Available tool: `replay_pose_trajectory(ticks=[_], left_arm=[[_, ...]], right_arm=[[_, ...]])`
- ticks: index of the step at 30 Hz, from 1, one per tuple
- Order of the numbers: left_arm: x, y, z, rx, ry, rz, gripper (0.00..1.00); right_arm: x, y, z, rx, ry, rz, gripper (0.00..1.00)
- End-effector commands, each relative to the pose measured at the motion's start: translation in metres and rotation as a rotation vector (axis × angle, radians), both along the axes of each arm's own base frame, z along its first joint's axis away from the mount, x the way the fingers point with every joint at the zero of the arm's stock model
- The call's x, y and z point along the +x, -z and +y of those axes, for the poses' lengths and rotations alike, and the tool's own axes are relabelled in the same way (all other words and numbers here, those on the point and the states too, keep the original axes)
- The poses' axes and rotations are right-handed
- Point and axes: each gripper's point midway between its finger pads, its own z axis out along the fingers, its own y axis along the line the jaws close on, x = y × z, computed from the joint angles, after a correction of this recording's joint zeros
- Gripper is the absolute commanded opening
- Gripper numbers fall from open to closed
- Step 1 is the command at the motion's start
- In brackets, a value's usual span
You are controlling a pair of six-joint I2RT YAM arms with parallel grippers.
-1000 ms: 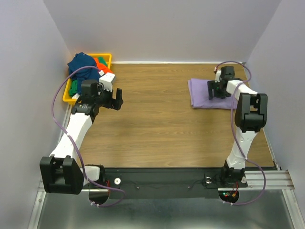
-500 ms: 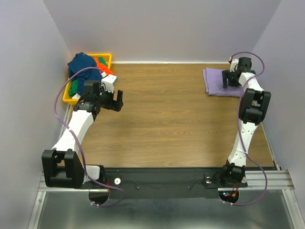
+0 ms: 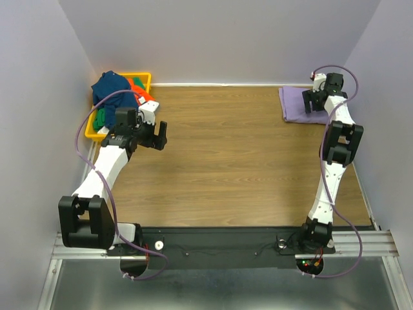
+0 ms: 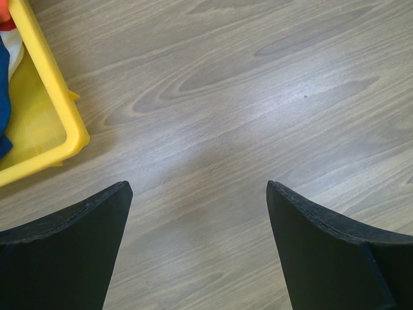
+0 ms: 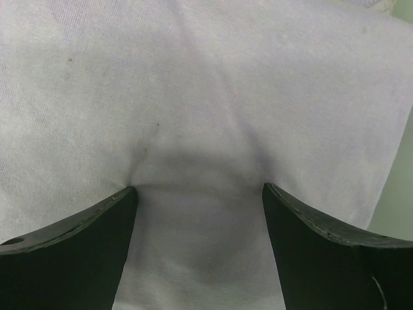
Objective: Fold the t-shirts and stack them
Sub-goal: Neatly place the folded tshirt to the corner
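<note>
Where pale walls box the wood table from above, yellow bin of t-shirts at far left corner, lavender t-shirt at far right corner, left wrist view, left gripper spread beside yellow bin, right wrist view, right gripper spread, tips denting lavender t-shirt.

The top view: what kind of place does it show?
Probably a robot test cell, not a home: plain walls close in a wooden table, with a yellow bin of t-shirts.
</note>
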Motion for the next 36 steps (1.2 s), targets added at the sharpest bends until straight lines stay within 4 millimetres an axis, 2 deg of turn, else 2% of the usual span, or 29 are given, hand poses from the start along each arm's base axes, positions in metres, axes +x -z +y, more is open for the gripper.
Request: replay_pose_trajectory(ticks=[1,4,7,8,11,12,14,15,16,18,19,20,21,22,23,25,26,27,28,29,30,31,32,33,34,35,36], left_arm=[[0.014,-0.023,0.000,0.006,0.005,-0.066,0.98],[0.015,-0.024,-0.001,0.003,0.007,-0.064,0.98],[0.017,-0.031,0.000,0.006,0.008,-0.080,0.98],[0.018,-0.033,-0.001,0.008,0.011,-0.083,0.98],[0.021,-0.046,-0.003,-0.003,0.017,-0.114,0.98],[0.021,-0.050,-0.004,-0.014,0.015,-0.119,0.98],[0.024,-0.061,-0.005,-0.025,0.013,-0.123,0.98],[0.026,-0.065,-0.005,-0.028,0.011,-0.128,0.98],[0.027,-0.070,-0.006,-0.032,0.014,-0.136,0.98],[0.030,-0.084,-0.009,-0.047,0.025,-0.172,0.98],[0.029,-0.092,-0.010,-0.057,0.029,-0.191,0.98],[0.027,-0.100,-0.015,-0.071,0.057,-0.201,0.98],[0.025,-0.105,-0.018,-0.078,0.082,-0.204,0.98],[0.023,-0.108,-0.022,-0.083,0.104,-0.202,0.98],[0.021,-0.112,-0.024,-0.087,0.126,-0.200,0.98],[0.021,-0.112,-0.022,-0.078,0.115,-0.199,0.98],[0.022,-0.106,-0.016,-0.060,0.084,-0.182,0.98],[0.022,-0.101,-0.014,-0.051,0.069,-0.167,0.98],[0.023,-0.094,-0.010,-0.037,0.055,-0.148,0.98],[0.022,-0.086,-0.007,-0.020,0.040,-0.127,0.98],[0.020,-0.079,-0.003,0.001,0.040,-0.110,0.98],[0.018,-0.076,-0.002,0.015,0.040,-0.103,0.98],[0.013,-0.066,0.002,0.044,0.042,-0.088,0.98],[0.006,-0.057,0.006,0.061,0.032,-0.078,0.98],[0.006,-0.065,0.007,0.064,0.033,-0.107,0.98],[0.001,-0.051,0.010,0.079,0.021,-0.092,0.98],[-0.003,-0.045,0.012,0.085,0.018,-0.086,0.98]], right_arm=[[-0.028,0.072,-0.013,-0.029,-0.011,0.180,0.85],[-0.024,0.071,-0.016,-0.047,-0.021,0.173,0.86],[-0.022,0.056,-0.013,-0.040,-0.032,0.150,0.89],[-0.018,0.036,-0.012,-0.041,-0.030,0.117,0.90],[-0.015,0.004,-0.005,-0.015,-0.032,0.062,0.96],[-0.013,-0.028,-0.002,-0.021,-0.036,0.013,0.98],[-0.016,-0.051,0.007,0.006,-0.046,-0.022,1.00],[-0.018,-0.088,0.013,0.000,-0.055,-0.079,1.00],[-0.020,-0.104,0.020,0.015,-0.067,-0.103,1.00],[-0.033,-0.124,0.035,0.048,-0.080,-0.114,1.00],[-0.042,-0.155,0.043,0.049,-0.090,-0.156,1.00],[-0.048,-0.164,0.052,0.063,-0.102,-0.160,1.00],[-0.059,-0.161,0.067,0.083,-0.121,-0.122,1.00],[-0.068,-0.169,0.075,0.094,-0.130,-0.120,1.00],[-0.079,-0.190,0.088,0.124,-0.140,-0.143,1.00],[-0.106,-0.185,0.104,0.196,-0.137,-0.092,1.00],[-0.121,-0.200,0.117,0.245,-0.153,-0.108,1.00],[-0.133,-0.200,0.124,0.276,-0.152,-0.092,1.00],[-0.150,-0.181,0.135,0.336,-0.161,-0.037,1.00],[-0.162,-0.180,0.143,0.364,-0.167,-0.026,1.00],[-0.177,-0.192,0.150,0.387,-0.169,-0.046,1.00],[-0.189,-0.187,0.156,0.408,-0.174,-0.030,1.00],[-0.211,-0.177,0.166,0.441,-0.184,0.000,1.00],[-0.224,-0.170,0.169,0.451,-0.186,0.017,1.00],[-0.234,-0.163,0.171,0.454,-0.185,0.034,1.00],[-0.254,-0.139,0.176,0.469,-0.180,0.097,1.00],[-0.264,-0.134,0.177,0.469,-0.183,0.107,1.00]])
